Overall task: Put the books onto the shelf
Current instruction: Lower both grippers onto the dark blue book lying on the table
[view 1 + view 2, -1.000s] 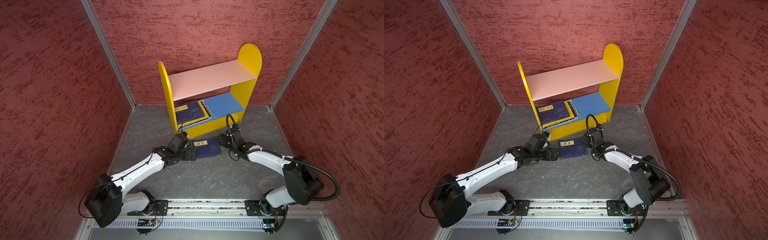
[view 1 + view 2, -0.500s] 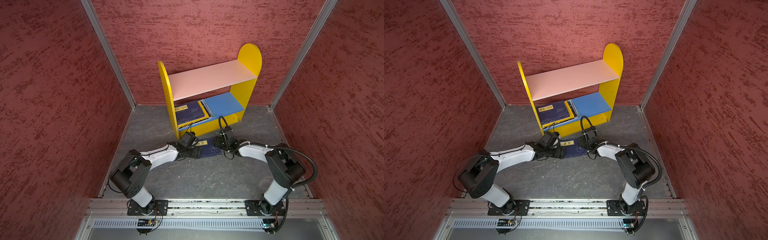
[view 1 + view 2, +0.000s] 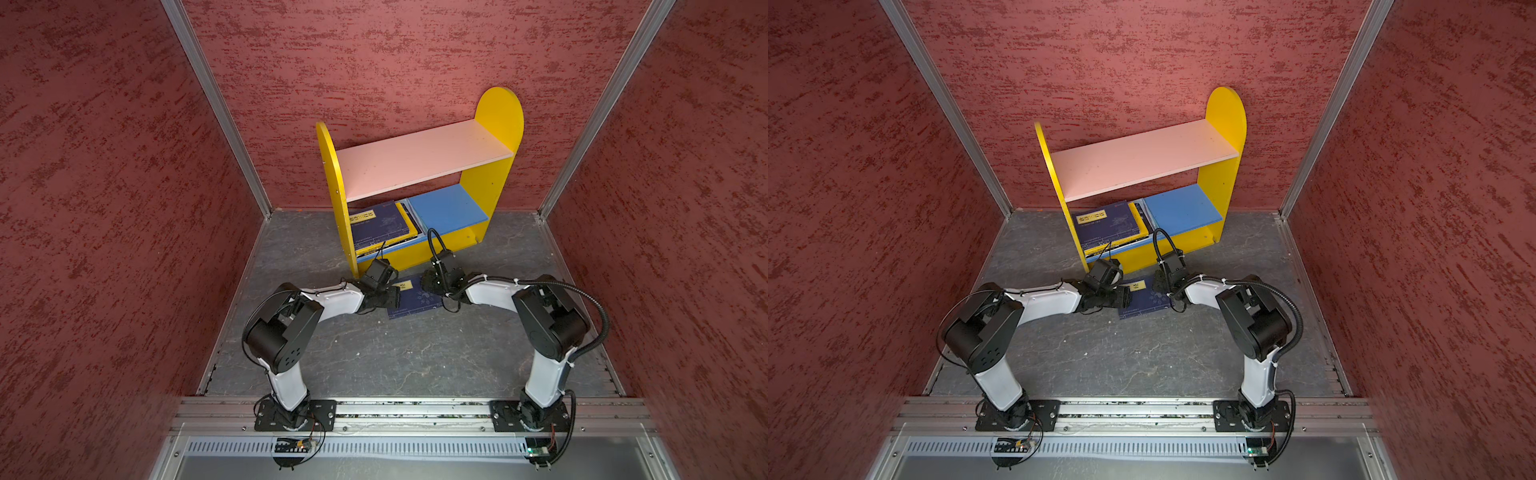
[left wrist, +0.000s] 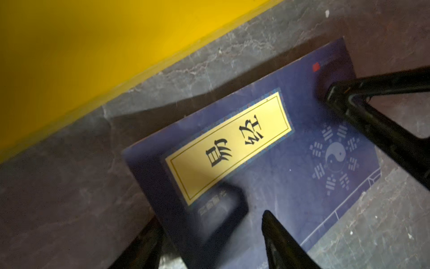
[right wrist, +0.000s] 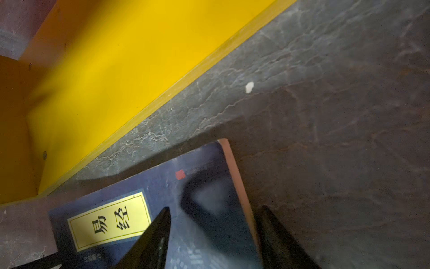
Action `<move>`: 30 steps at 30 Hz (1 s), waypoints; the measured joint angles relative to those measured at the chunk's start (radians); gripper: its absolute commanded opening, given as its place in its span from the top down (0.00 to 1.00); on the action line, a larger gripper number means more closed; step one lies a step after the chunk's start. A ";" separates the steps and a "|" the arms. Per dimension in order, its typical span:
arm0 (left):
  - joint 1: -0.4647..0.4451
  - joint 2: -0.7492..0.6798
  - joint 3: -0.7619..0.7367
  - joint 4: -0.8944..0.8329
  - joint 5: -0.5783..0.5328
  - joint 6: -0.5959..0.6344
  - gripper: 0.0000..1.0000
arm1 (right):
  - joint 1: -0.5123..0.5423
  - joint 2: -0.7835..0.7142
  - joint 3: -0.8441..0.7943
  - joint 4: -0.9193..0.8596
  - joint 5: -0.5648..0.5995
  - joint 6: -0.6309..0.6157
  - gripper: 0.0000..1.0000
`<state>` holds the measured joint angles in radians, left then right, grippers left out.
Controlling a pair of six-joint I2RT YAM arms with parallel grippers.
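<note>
We count stack of books (image 3: 380, 222) already on lower board (image 3: 449, 208) of shelf (image 3: 490, 195). One navy book (image 3: 413, 297) not yet shelved, flat on floor (image 3: 374, 357). Left gripper (image 4: 211, 219), right gripper (image 5: 215, 207): jaws apart, one book edge between each pair, no grip yet, we judge.

Both top views were lit evenly from above and were rendered sharp, though the metal posts (image 3: 216, 104) were splayed outward toward the edges (a wide lens). Soft shadows were cast beneath the arms (image 3: 332, 297) onto the worktop (image 3: 415, 353). The wrist views were dimmer: the shelf (image 4: 69, 46) was smeared, the fingers (image 4: 286, 242) were left unfocused, and a shadow was thrown across the navy book (image 4: 290, 186).
</note>
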<state>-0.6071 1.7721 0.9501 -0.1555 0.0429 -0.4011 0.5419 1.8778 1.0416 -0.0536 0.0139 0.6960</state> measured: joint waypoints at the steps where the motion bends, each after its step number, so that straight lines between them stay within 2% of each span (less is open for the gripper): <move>1: 0.002 0.006 0.006 0.000 -0.003 -0.003 0.41 | 0.000 0.005 0.005 0.000 0.000 -0.002 0.41; 12: 0.009 0.006 0.019 -0.017 -0.043 -0.027 0.67 | -0.010 0.056 0.066 0.004 -0.003 -0.020 0.45; 20: -0.002 -0.077 0.033 -0.022 -0.009 -0.056 1.00 | -0.016 0.058 0.066 0.017 -0.035 -0.015 0.44; 26: -0.003 -0.077 0.056 -0.043 0.032 -0.077 1.00 | -0.050 0.026 0.038 0.030 -0.092 0.024 0.34; 30: -0.006 -0.077 0.119 -0.085 0.089 -0.081 1.00 | -0.110 -0.087 -0.044 0.053 -0.146 0.088 0.26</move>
<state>-0.6136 1.6951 1.0695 -0.2409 0.1314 -0.4820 0.4320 1.7912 0.9977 -0.0010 -0.1322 0.7837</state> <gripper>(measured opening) 0.089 0.709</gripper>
